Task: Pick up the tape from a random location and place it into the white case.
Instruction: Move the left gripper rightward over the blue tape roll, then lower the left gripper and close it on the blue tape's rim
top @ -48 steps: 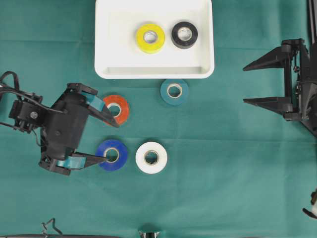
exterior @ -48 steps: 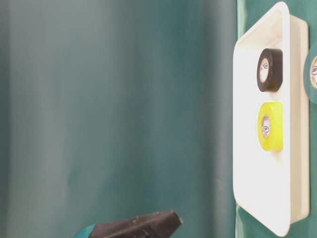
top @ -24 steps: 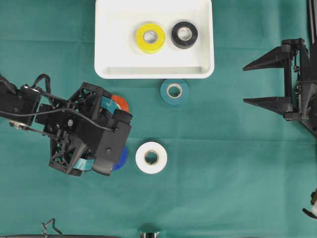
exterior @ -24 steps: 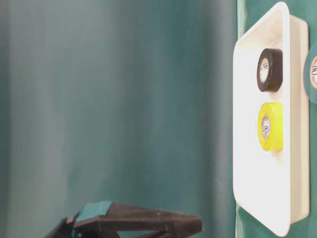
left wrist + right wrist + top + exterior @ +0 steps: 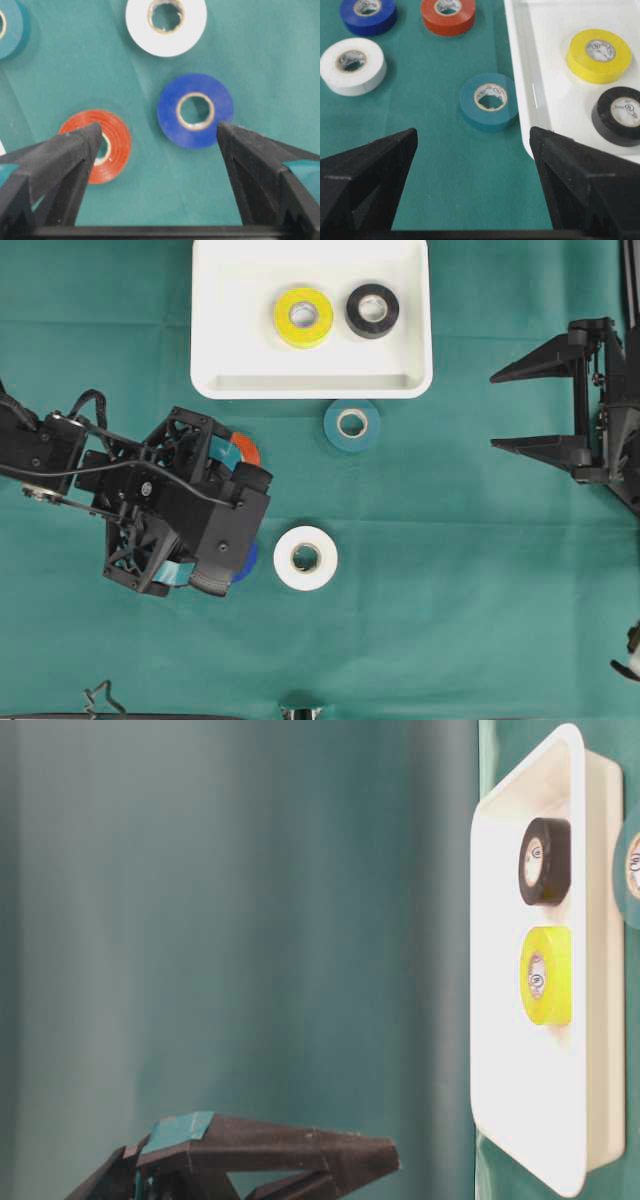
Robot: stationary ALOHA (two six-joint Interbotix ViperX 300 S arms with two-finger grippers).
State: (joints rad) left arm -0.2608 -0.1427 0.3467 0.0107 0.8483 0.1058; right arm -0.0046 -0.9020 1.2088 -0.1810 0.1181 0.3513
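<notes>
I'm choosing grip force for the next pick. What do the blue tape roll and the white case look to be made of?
Blue tape roll: likely vinyl tape with a smooth, slightly satin face, wound on what looks like a tan cardboard core. White case: apparently moulded plastic, semi-glossy, judging by its rounded corners and the soft highlights along its rim.

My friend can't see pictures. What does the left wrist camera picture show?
The left end effector hangs open over a green cloth, its tips straddling a red tape roll and a blue tape roll. A white roll lies beyond.
</notes>
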